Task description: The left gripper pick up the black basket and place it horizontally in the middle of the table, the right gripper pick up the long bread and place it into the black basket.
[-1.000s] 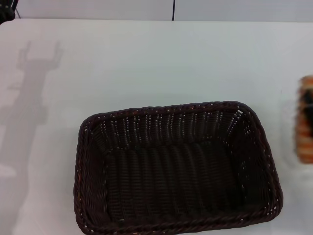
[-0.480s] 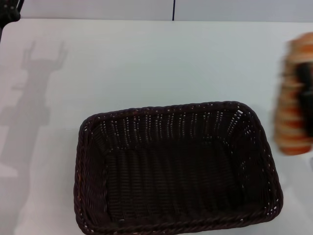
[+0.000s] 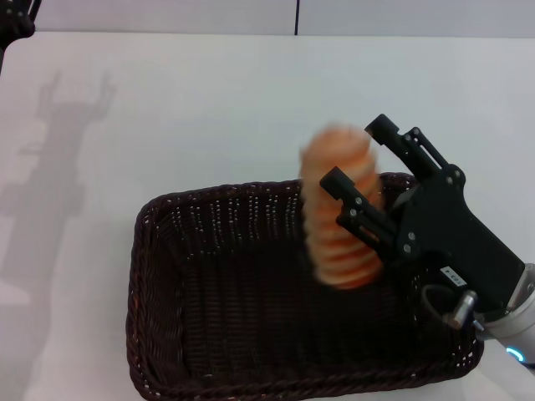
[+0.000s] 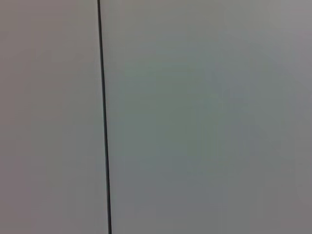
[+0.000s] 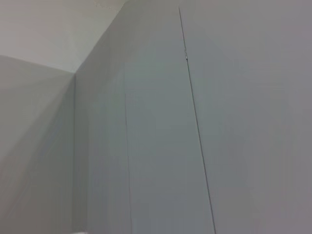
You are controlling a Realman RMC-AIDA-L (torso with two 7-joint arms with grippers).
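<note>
The black basket lies lengthwise across the near middle of the white table. My right gripper reaches in from the lower right and is letting go of the long bread. The striped loaf is nearly upright and blurred, above the basket's right half near its far rim. One finger crosses the front of the loaf; the other finger is to the right of it. My left gripper shows only as a dark bit at the far left corner, away from the basket. Both wrist views show only grey wall.
The left arm casts a shadow on the table's left side. A dark seam runs down the wall behind the table. The basket's near rim reaches the table's front edge.
My right gripper has swung in from the right edge with the long bread and is now letting go of it over the basket. The basket and left arm have not moved.
</note>
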